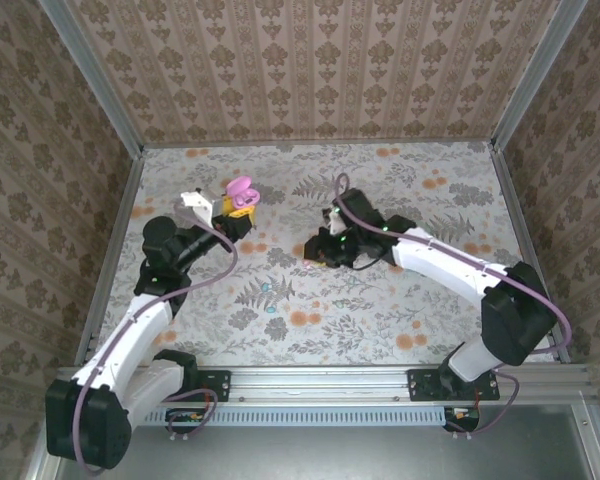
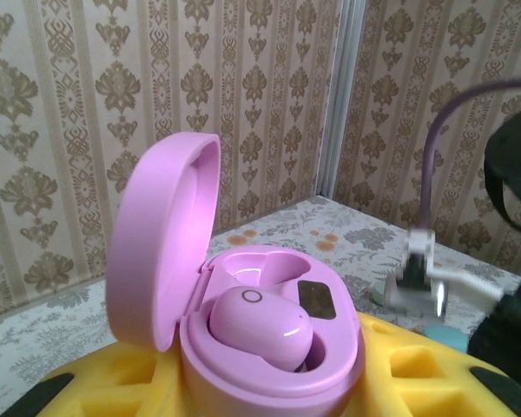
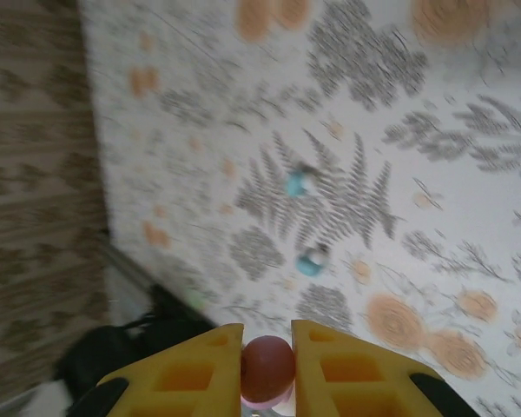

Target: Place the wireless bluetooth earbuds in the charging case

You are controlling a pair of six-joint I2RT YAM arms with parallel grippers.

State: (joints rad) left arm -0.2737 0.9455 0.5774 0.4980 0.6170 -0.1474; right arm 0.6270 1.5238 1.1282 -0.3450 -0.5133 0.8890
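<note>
The pink charging case (image 2: 273, 347) stands open in the left wrist view, lid (image 2: 161, 234) tipped up to the left. One pink earbud (image 2: 259, 326) sits in its near socket; the far socket (image 2: 260, 265) is empty. My left gripper (image 2: 269, 387) is shut on the case's lower body, with yellow fingers (image 2: 417, 369) on both sides. From above, that case (image 1: 243, 192) is held over the mat's far left. My right gripper (image 3: 267, 347) is shut on a second pink earbud (image 3: 267, 369) well above the mat; from above, this gripper (image 1: 322, 255) is near the middle.
Two small blue-teal earbuds (image 3: 297, 182) (image 3: 311, 261) lie loose on the flowered mat (image 3: 434, 174); the top view shows them (image 1: 264, 288) between the two arms. A metal rail (image 1: 120, 230) and papered walls (image 1: 310, 60) close in the mat's edges. The right arm (image 2: 512, 261) is blurred.
</note>
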